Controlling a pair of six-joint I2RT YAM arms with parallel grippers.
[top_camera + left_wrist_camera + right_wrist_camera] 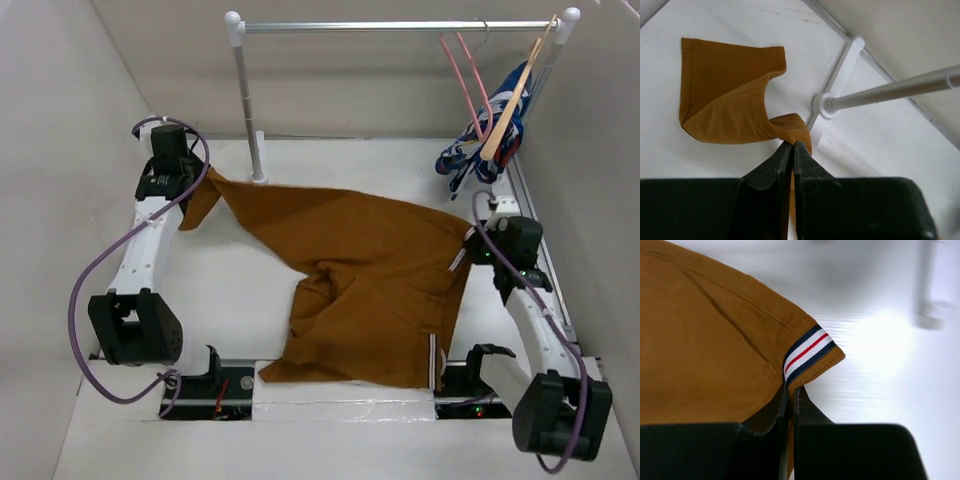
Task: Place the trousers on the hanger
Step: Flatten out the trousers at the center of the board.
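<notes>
Brown trousers (370,280) bridge raised left gripper (791,145) and, seemingly, right gripper (791,389).

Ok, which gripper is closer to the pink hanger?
Right. The right gripper holds the trousers' waistband corner on the hanger's side, under that end of the rail; the left gripper pinches a trouser leg at the opposite end, by the post.

Lab rig: white walled table (230,290), garment rail (400,26).
</notes>
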